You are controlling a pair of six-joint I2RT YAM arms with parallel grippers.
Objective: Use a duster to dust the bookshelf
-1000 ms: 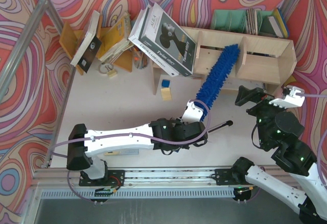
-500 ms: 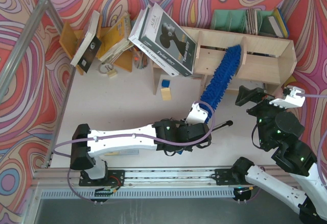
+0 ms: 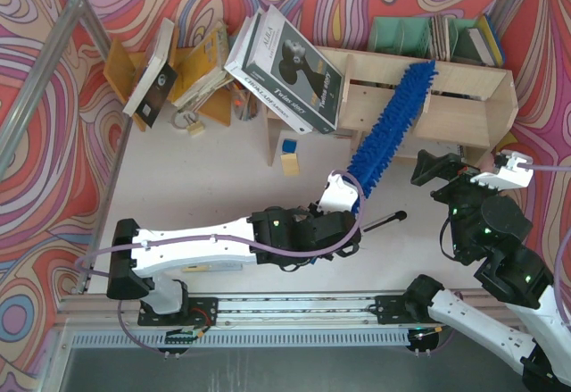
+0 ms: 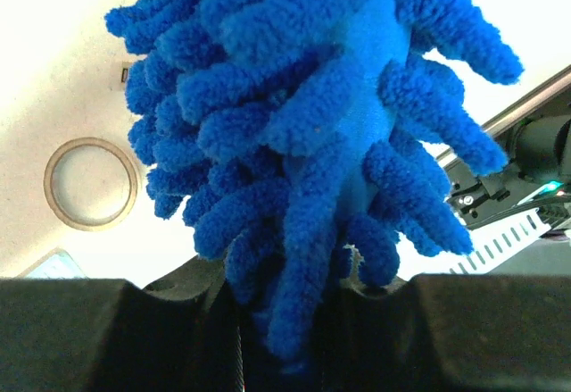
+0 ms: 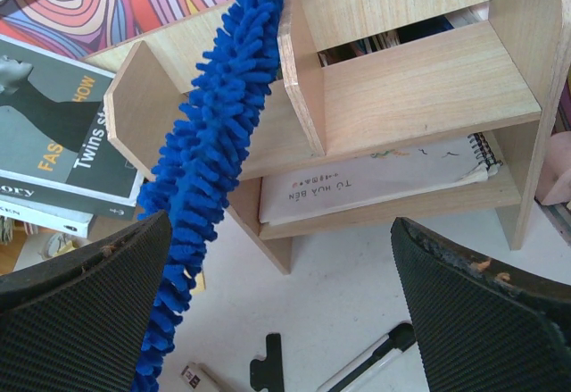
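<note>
Seen from above, the bookshelf [image 3: 464, 106] stands toward the far right corner of the table [image 3: 223, 187]. The duster [image 3: 388, 129] slants across its front, running from the left gripper [image 3: 343, 200] out on the open table up to an upright divider in the middle of the shelf. The left gripper is pinched on the duster's lower end, and the fluffy head begins right at its jaws.

The left wrist view shows that grip close up. Blue strands fill the picture and drop between the two dark fingers [image 4: 89, 329], which press in from either side. Only this view shows a pale ring [image 4: 89, 182] lying flat on the table beyond the duster.

The right wrist view adds what the overhead one cannot give. The duster's upper part lies against the left side of the divider [image 5: 303, 97], and its tip reaches past the divider's top. It also shows the right gripper [image 5: 281, 285] spread wide and holding nothing, hovering in front of the shelf near the table's right edge.

In the lower tier, right of the divider, a spiral notebook [image 5: 375, 182] lies flat; the overhead view barely shows it. Behind the bookshelf, along the far edge, a green file holder [image 3: 397, 35] holds upright books [image 3: 442, 37]. A large black-and-white book [image 3: 285, 66] leans against the bookshelf's left end. At the far left, an orange-brown book rack [image 3: 192, 70] holds tilted books. A thin rod with a black knob at its end lies on the table just right of the left gripper.
</note>
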